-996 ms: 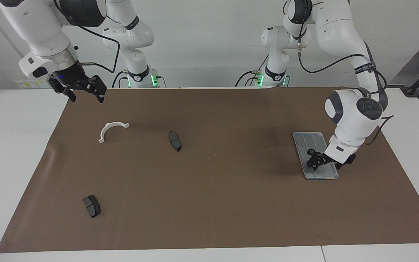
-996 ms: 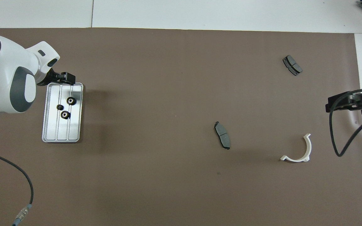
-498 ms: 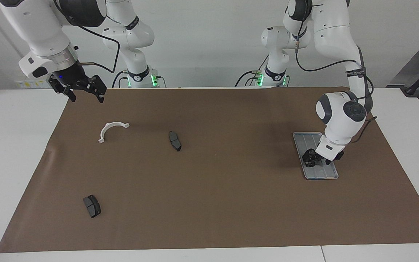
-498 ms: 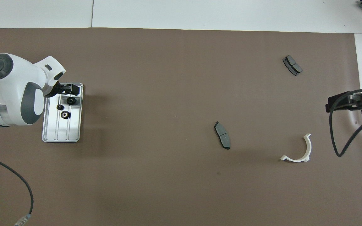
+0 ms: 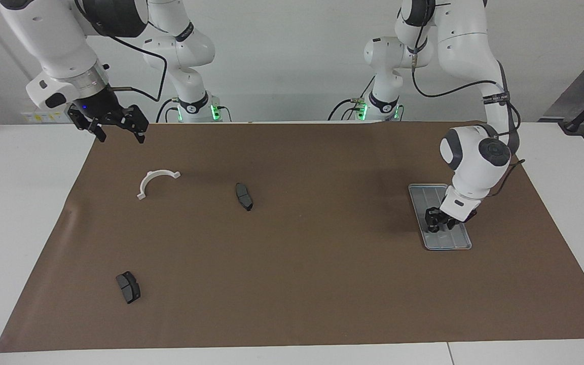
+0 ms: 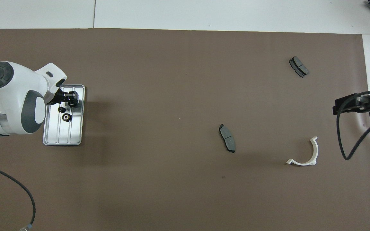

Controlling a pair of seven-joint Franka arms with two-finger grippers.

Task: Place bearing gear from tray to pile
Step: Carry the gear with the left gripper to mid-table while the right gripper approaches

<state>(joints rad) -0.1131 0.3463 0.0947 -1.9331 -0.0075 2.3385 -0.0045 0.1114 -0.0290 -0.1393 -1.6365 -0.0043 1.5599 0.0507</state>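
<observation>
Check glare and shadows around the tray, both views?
Overhead view: the tray shines bright where bare, and the left gripper and arm cover its end farther from the robots; a soft shadow falls on the brown mat beside it. Facing view: no glare; a dim shadow lies next to the tray.

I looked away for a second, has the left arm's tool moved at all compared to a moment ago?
Yes. The left tool has come in from the tray's edge farthest from the robots to over the gears on it.
</observation>
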